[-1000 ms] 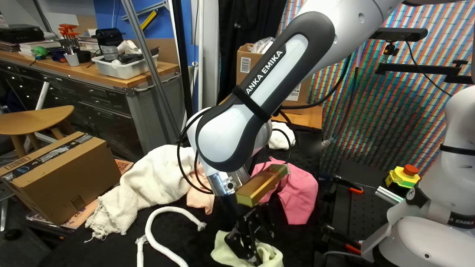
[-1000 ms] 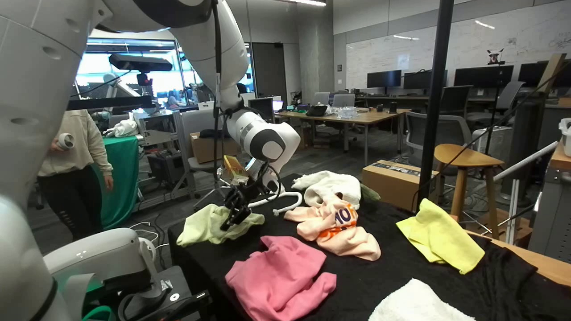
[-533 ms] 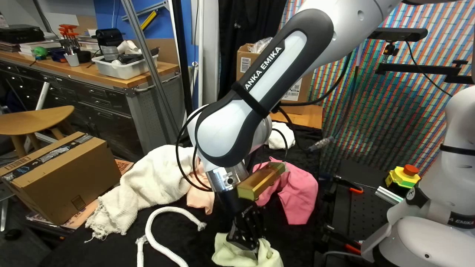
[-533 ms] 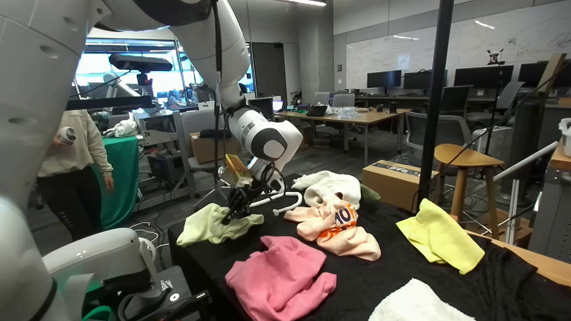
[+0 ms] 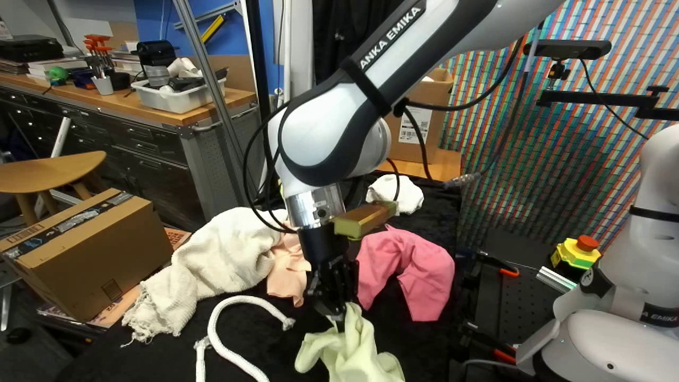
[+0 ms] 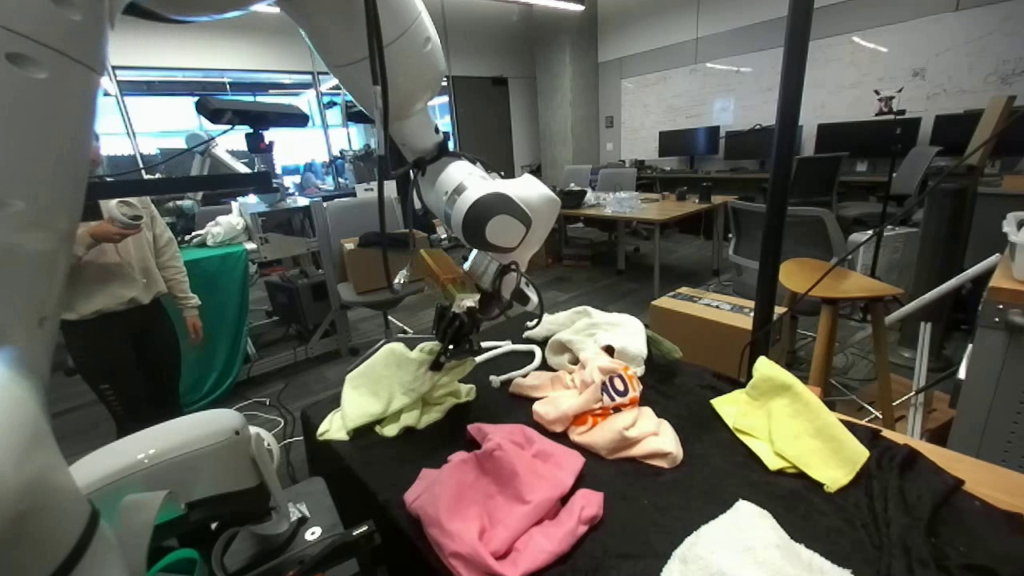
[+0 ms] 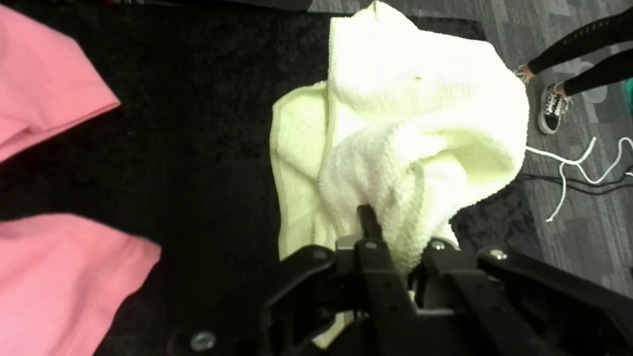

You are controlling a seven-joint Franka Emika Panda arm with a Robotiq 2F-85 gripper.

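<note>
"Green towel point(image 5: 353, 347), pinched by a fold and rising to a peak right under the pincer point(image 5: 337, 314), its lower part slumped on the black-draped table point(image 6: 632, 504)!"

"How's the pincer's grip?"

"Fingers point(image 7: 370, 225) nearly together, that bunched fold caught between them! How deep the bite goes, I can't tell."

"Where's the danger, then?"

"Bulk first, I'd say! The wrist view has the towel's far side near the table's edge, so a swing that way could let its weight drag it over. Whether any of it overhangs, I can't tell. Then the fold: if the bite is shallow, thick fluffy cloth could creep out from between the fingers."

"Now the room, quickly!"

"Busy as they come! Long workbench point(image 5: 124, 104) well apart from the pincer; a person point(image 6: 128, 280) beyond the towel, holding a white handset point(image 6: 126, 214); then a stool point(image 6: 840, 276) and a cardboard box point(image 6: 700, 336), both far off from the pincer."

"And around the pincer, on the table?"

"Cloth everywhere! Cream blanket point(image 5: 223, 254) off to one side of it, pink cloth point(image 6: 500, 500) near on another, peach cloth point(image 6: 600, 404) with printed letters between those two, yellow cloth point(image 6: 788, 428) well away, and down to the slimmest: white rope point(image 5: 244, 300), curled near the pincer but apart from the towel!"
</note>
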